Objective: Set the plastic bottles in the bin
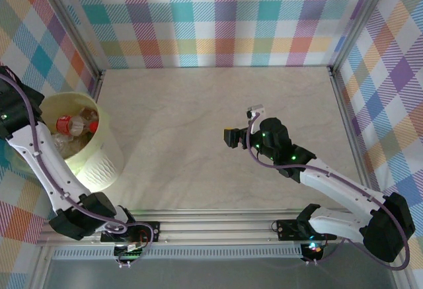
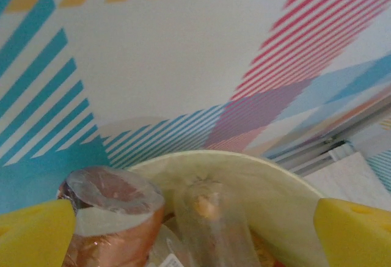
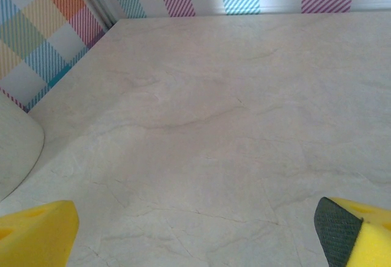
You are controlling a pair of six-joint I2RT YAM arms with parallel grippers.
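Item one: the bin is sitting at the left edge of the bench, and I am seeing the plastic bottles piled inside it, red caps among crushed clear bodies.

Item two: the left claw is hanging over the bin, yellow pads spread wide and gripping nothing. A copper-labelled bottle is lying just beneath.

Item three: the right claw is hovering over bare bench, spread wide and empty.
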